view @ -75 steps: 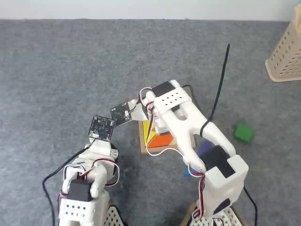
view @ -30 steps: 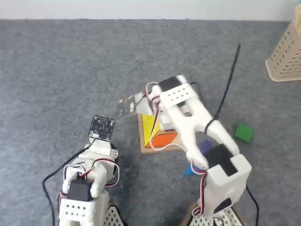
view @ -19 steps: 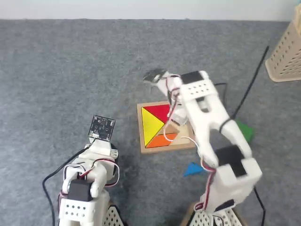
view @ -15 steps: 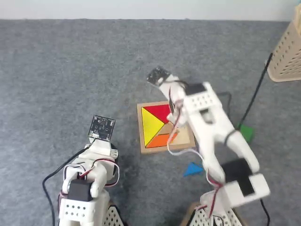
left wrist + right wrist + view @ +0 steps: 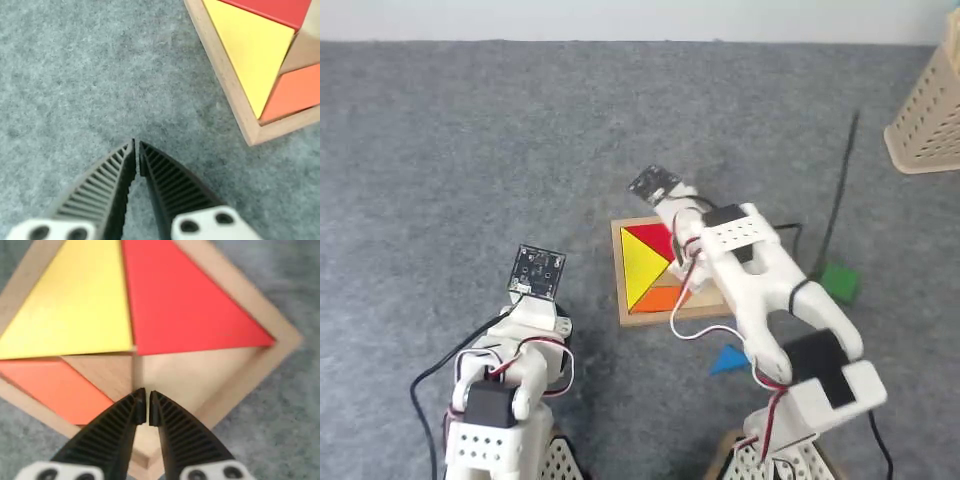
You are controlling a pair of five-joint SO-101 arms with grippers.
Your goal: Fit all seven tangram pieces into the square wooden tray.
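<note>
Tray, square, wooden (image 5: pixel 619 285): lies mid-counter under the right arm, four raised rims all visible in part.

Contents of tray:
- Red triangle (image 5: pixel 180 305), against the far rim.
- Yellow triangle (image 5: pixel 75 305), against the left rim, edge to edge with the red one.
- Orange piece (image 5: pixel 55 387), along the near rim, touching the yellow triangle's edge.
- Bare wood floor over the right-hand half (the open room for fitting).

Loose pieces:
- Blue triangle (image 5: pixel 728 358), flat on the counter (image 5: pixel 470 150), just off the tray's near-right corner, clear of the rim.
- Green piece (image 5: pixel 839 280), right of the tray, well apart, partly behind the right arm.

Right pincer (image 5: pixel 145 397): tips pressed together, holding nothing, poised over the bare tray floor beside the orange piece.

Left pincer (image 5: pixel 136 150): tips pressed together, holding nothing, over grey felt near the tray's near-left corner, outside the rim.

Surroundings: wide open counter left of and beyond the tray; perforated cream container (image 5: pixel 930 110) at the far right edge.
</note>
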